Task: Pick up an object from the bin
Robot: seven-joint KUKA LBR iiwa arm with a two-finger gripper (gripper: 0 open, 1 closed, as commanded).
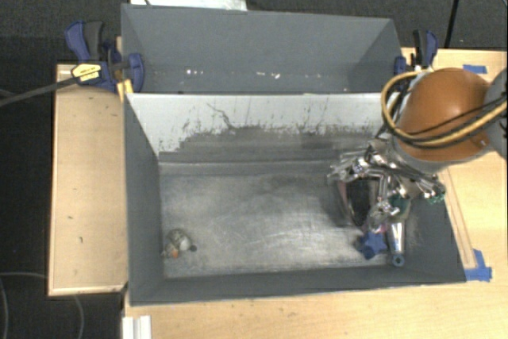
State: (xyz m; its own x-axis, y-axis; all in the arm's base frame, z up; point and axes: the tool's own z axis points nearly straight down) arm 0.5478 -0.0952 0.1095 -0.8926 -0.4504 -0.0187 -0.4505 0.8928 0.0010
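Bin (262, 52) pick: end effector (379, 206) at right end; open or closed can't be told.
Blue obj. (369, 245) seen just beside it, twd front wall; small grey lump (176, 242) well apart, front-left.

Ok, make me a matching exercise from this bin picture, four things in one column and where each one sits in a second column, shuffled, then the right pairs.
Things:
1 claw
2 small grey lump
3 blue piece
4 orange cover

Places:
A above the claw, at the view's upper right
B lower left corner of the bin floor
C over the right part of the bin floor
D on the floor, just below the claw

Pairs: 1-C, 2-B, 3-D, 4-A
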